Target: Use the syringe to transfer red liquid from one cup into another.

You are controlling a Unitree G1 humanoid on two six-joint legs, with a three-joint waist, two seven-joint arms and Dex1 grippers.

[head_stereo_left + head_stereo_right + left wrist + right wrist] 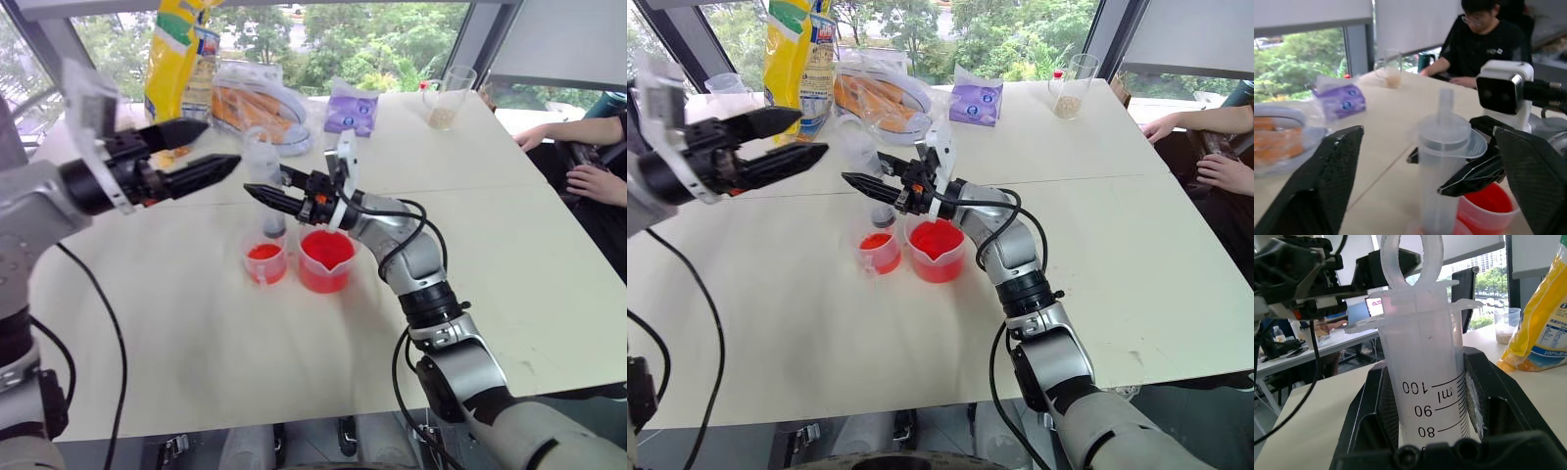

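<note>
The syringe (263,162) stands upright over the smaller cup (265,262), which holds a little red liquid (263,252). Its plunger is pushed down near the flange. My right gripper (261,196) reaches in from the right and is shut on the syringe barrel (1425,377). The wider spouted cup (325,260), filled with red liquid, stands just right of the smaller one. My left gripper (222,143) hovers left of the syringe top, open, with nothing between its fingers (1327,186). In the left wrist view the syringe (1442,161) stands between them.
A yellow bag (176,49), a plastic-wrapped plate of orange food (260,103) and a purple tissue pack (351,108) lie behind the cups. A clear cup with beige grains (449,103) stands far right. A person's hands (588,176) rest at the table's right edge.
</note>
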